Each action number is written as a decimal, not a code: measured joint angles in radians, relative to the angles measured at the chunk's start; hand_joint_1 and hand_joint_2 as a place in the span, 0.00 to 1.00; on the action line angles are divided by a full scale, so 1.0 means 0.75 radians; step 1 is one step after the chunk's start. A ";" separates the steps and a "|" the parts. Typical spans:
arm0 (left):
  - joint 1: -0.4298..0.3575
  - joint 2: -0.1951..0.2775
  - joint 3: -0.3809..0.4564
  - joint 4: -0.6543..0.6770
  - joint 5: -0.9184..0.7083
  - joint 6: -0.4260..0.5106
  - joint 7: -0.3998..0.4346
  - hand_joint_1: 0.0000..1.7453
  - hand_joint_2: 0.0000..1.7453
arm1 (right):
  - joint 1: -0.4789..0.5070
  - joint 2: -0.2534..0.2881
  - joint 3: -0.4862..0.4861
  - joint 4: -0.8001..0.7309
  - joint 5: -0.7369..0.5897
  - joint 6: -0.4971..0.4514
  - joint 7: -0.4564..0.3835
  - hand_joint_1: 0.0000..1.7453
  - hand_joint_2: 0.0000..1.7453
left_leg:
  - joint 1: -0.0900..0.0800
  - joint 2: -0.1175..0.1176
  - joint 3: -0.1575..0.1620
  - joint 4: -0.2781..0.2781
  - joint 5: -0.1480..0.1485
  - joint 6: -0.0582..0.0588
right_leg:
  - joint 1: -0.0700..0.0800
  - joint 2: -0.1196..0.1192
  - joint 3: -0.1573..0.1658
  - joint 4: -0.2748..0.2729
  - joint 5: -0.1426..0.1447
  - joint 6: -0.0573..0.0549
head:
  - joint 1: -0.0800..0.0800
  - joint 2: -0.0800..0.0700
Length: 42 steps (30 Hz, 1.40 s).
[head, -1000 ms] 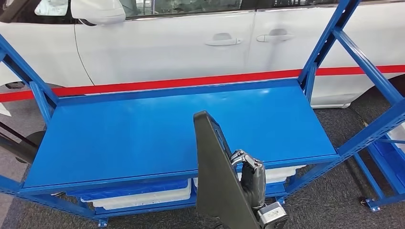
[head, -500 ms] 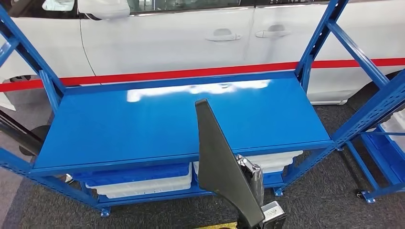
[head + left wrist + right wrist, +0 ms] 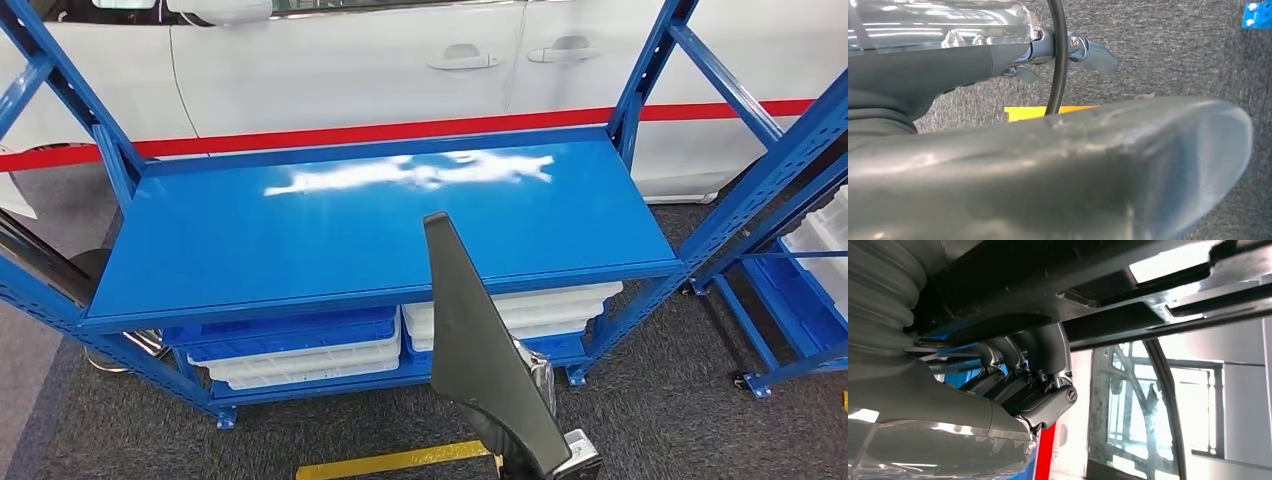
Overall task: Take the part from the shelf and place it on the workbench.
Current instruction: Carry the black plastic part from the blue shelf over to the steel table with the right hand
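A: Where do we have the part at this moment?

B: We hold it in our right hand, low in the head view, in front of the blue workbench. It is a dark grey, flat, wedge-shaped panel, standing on edge with its narrow tip up, and that tip overlaps the bench's front edge in the picture. It is above the carpet, not resting on the bench.

A: And how do our fingers sit on it?

B: In the right wrist view our fingers curl up and press against the dark underside of the part, so the right hand grips it firmly.

A: What about our left hand?

B: The left wrist view shows a grey fingertip pointing out over the carpet, beside a black cable, with the thick thumb across the foreground. We see nothing in it, yet we cannot tell how far its fingers are spread.

A: Anything else around us?

B: Blue and white trays lie stacked on the lower level under the bench top, a white car stands behind a red band, and a yellow floor strip lies near our feet.
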 joint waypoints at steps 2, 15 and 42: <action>0.001 0.000 0.004 0.000 0.000 0.000 0.000 0.00 0.00 | 0.000 0.000 0.000 0.000 0.000 0.000 0.000 1.00 1.00 | 0.002 -0.001 -0.011 0.006 -0.011 -0.016 | -0.005 -0.004 -0.016 -0.012 0.026 -0.019 | 0.000 0.000; -0.005 0.006 0.020 0.000 -0.019 -0.002 -0.002 0.00 0.00 | 0.012 0.003 -0.001 0.000 0.013 0.038 -0.033 1.00 1.00 | -0.006 -0.009 0.204 -0.014 -0.194 -0.003 | 0.002 -0.015 -0.224 0.054 0.171 -0.009 | 0.001 0.000; -0.003 0.011 0.066 0.000 -0.025 -0.006 -0.006 0.00 0.00 | 0.077 -0.033 0.016 0.063 0.030 0.097 -0.069 1.00 1.00 | 0.005 -0.003 0.100 0.187 -0.169 -0.031 | 0.004 -0.017 -0.210 0.030 0.154 -0.045 | -0.001 0.000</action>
